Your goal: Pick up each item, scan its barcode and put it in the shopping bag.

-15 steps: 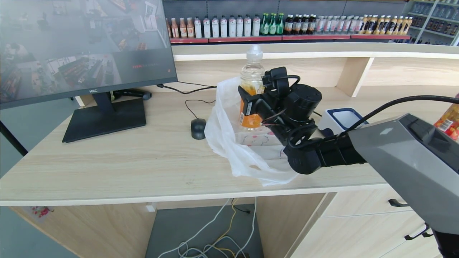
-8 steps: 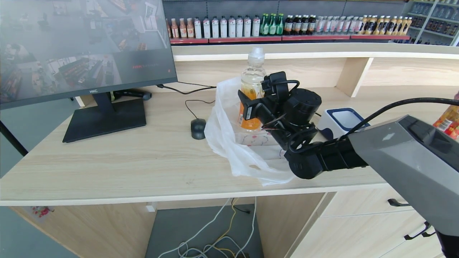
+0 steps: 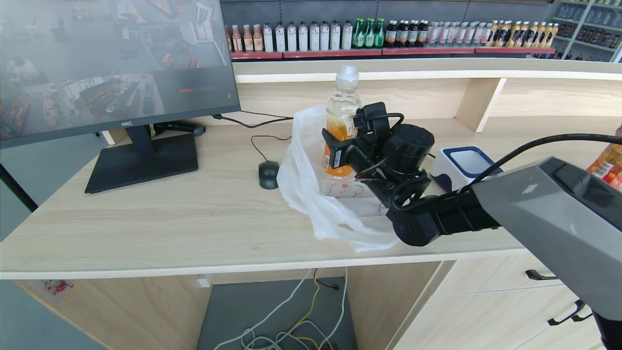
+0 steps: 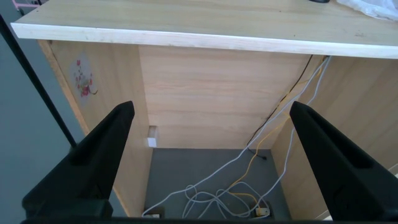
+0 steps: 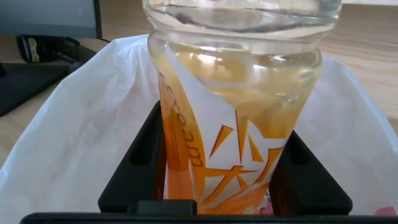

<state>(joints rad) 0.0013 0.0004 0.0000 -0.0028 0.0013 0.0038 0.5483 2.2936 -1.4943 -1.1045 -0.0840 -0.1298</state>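
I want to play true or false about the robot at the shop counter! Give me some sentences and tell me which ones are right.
1. The right gripper is shut on the bottle. True.
2. The bottle lies flat on the counter. False: it stands upright in the gripper, at the open mouth of the shopping bag.
3. The mouse sits on the counter at the bag's left side. True.
4. The left gripper is holding a snack. False: it is open and empty, down in front of the counter.
5. The scanner is inside the bag. False: it stands on the counter, to the right of the bag.
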